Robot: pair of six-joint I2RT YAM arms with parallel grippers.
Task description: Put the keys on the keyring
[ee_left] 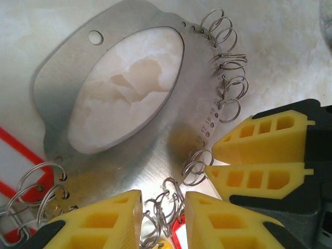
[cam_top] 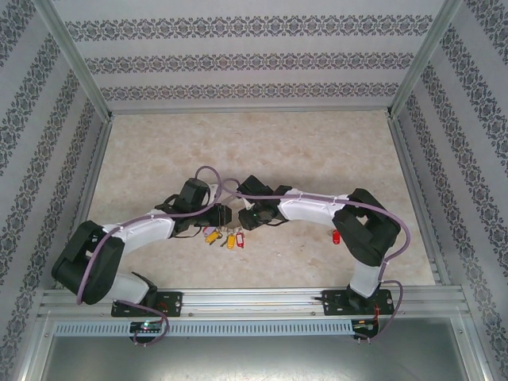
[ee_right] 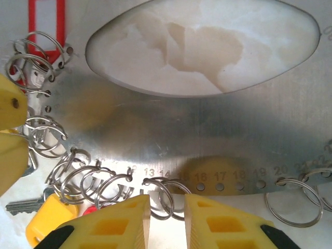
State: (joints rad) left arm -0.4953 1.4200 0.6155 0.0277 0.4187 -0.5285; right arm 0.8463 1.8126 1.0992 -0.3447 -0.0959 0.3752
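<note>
Right gripper [ee_right: 167,207] hovering at the keyring [ee_right: 207,140] edge, left gripper [ee_left: 162,212] crowding in just beside it.

The right jaws are standing narrowly parted around a small ring [ee_right: 161,196] by holes 13 and 14. Whether they are pinching it I cannot tell, nor whether the left jaws are gripping the cluster of rings they are straddling. The keyring is lying flat straight ahead of both sets of fingertips, while a small red object [cam_top: 336,236] is lying loose well behind the right gripper, near its arm's elbow. The likeliest trouble is the two grippers knocking together, or the smooth plate sliding and the ring slipping free. Open table [cam_top: 262,151] is lying beyond the plate; the near side is cluttered with a yellow-tagged key [ee_right: 46,218] and tangled rings.
</note>
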